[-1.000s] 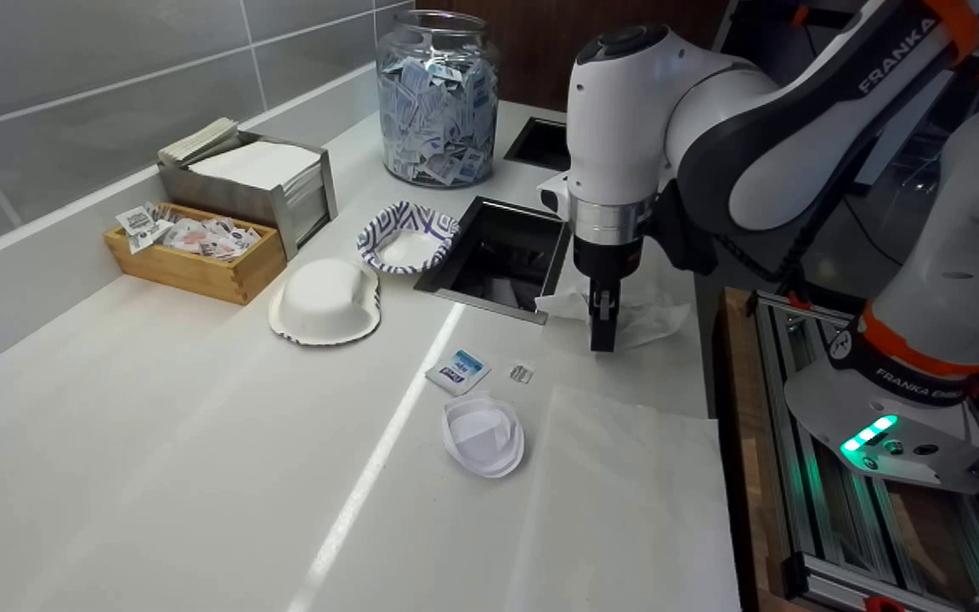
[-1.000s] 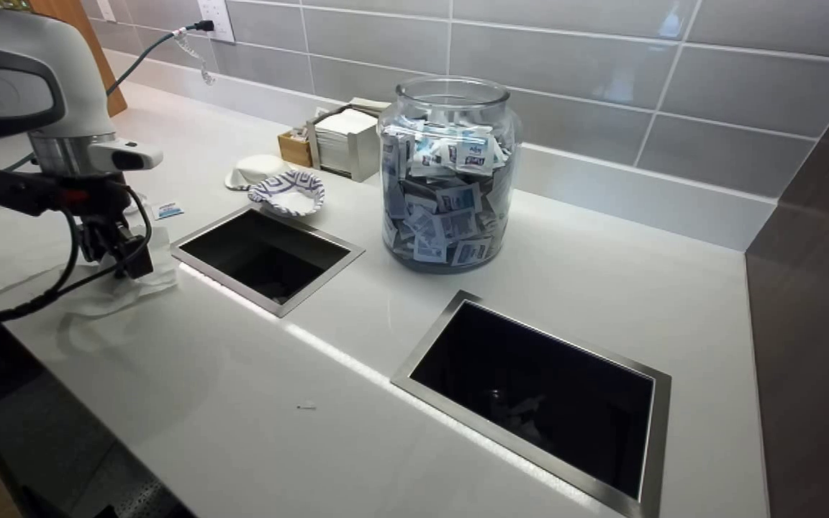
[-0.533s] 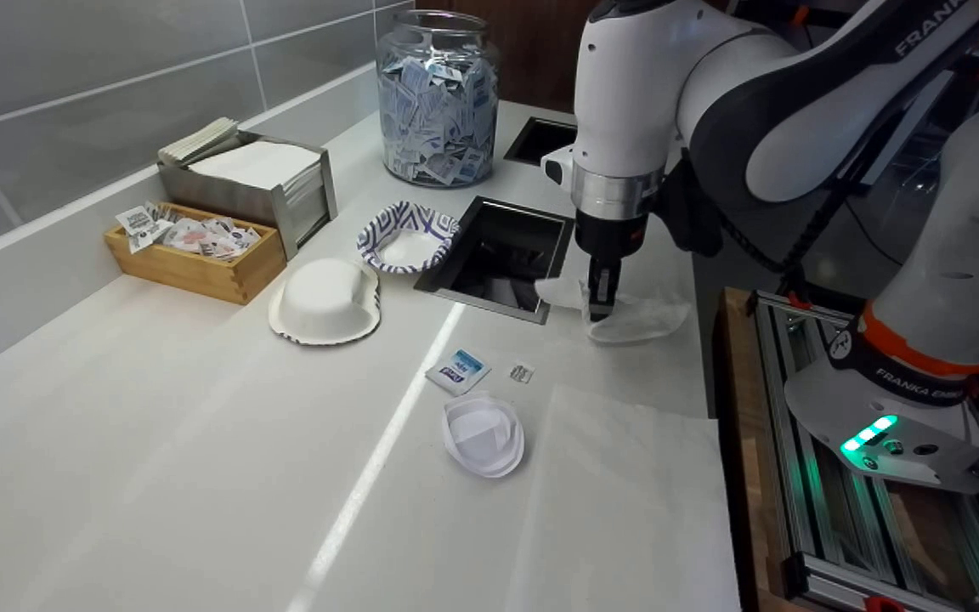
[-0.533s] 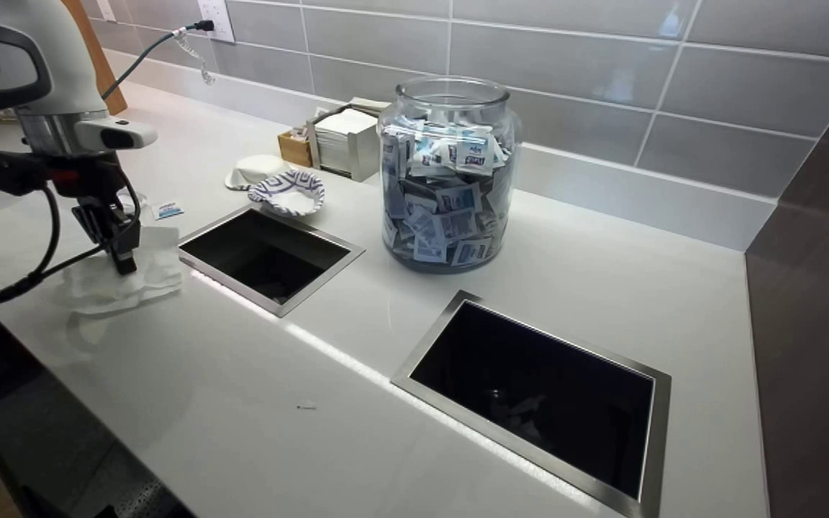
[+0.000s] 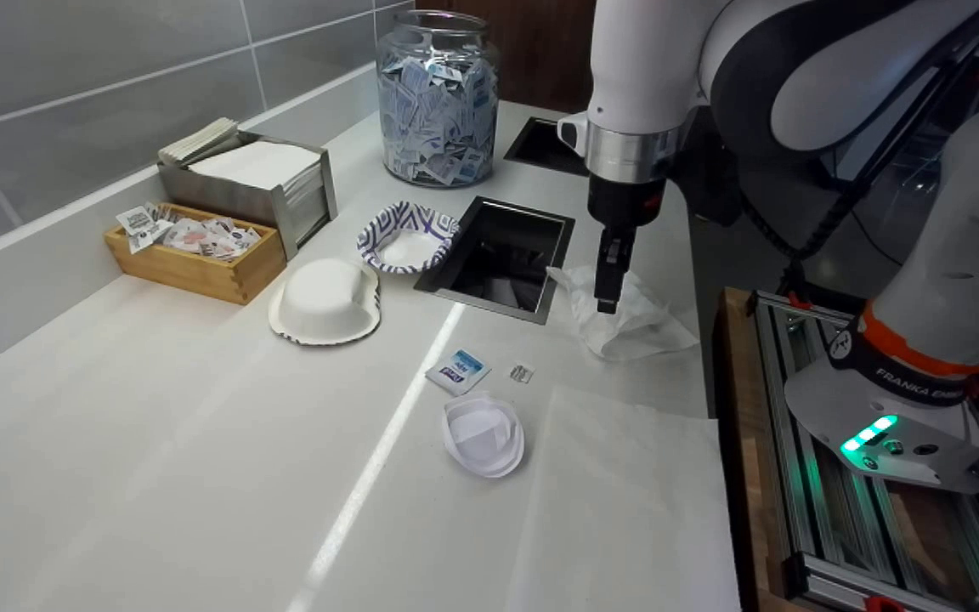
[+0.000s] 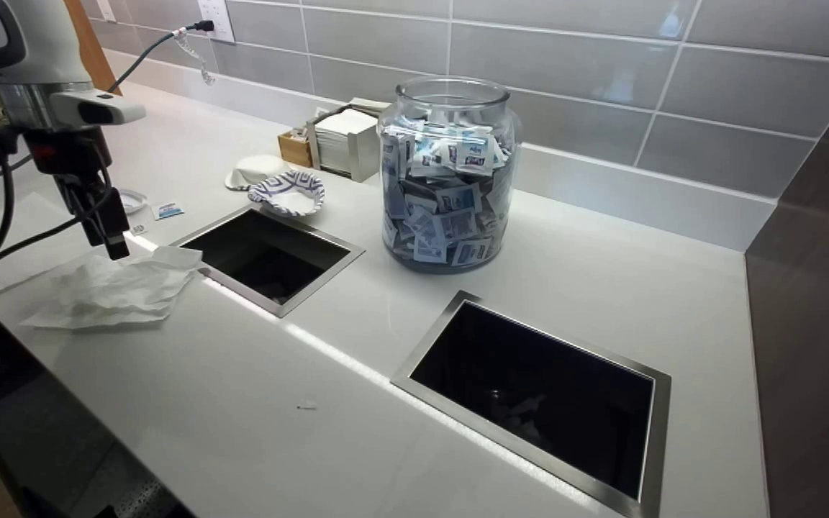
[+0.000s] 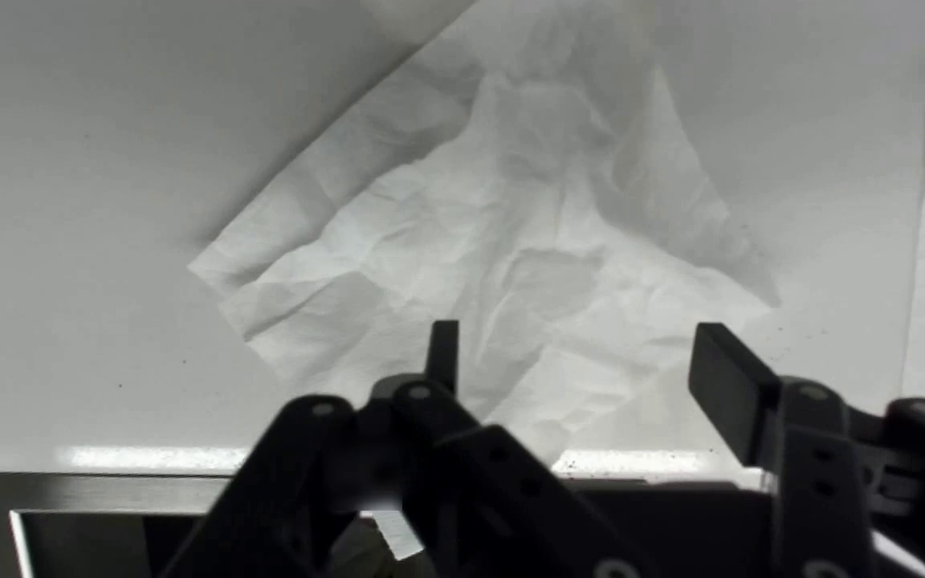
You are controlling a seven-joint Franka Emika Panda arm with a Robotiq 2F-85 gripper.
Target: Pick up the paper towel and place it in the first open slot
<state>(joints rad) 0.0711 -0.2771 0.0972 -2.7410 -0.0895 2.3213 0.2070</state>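
Paper towel (image 7: pixel 486 241), white, crumpled, one — lies on the desk (image 5: pixel 243 467) below your fingers (image 7: pixel 723 393), which stand parted and empty — a corner at or just beside the nearest slot (image 7: pixel 101 491), the bulk spreading away from it.

In an exterior view the gripper (image 5: pixel 607 306) points down over the paper towel (image 5: pixel 638 331), which lies crumpled on the bench (image 5: pixel 200 425) just beside the nearer slot (image 5: pixel 481 307); whether gripper and paper towel touch cannot be told from here. A patterned bowl (image 5: pixel 407 252) sits at that slot's opposite edge with an upturned white bowl (image 5: pixel 325 297) beside it, and in front lie a blue-and-white packet (image 5: pixel 460 371), a small packet (image 5: pixel 521 373) and a pale, rounded piece (image 5: pixel 483 435). Along the tiled wall (image 5: pixel 116 110) stand a wooden box (image 5: pixel 192 276) of sachets (image 5: pixel 209 238), a metal napkin holder (image 5: pixel 226 201) and a glass jar (image 5: pixel 421 41) of packets (image 5: pixel 438 127).
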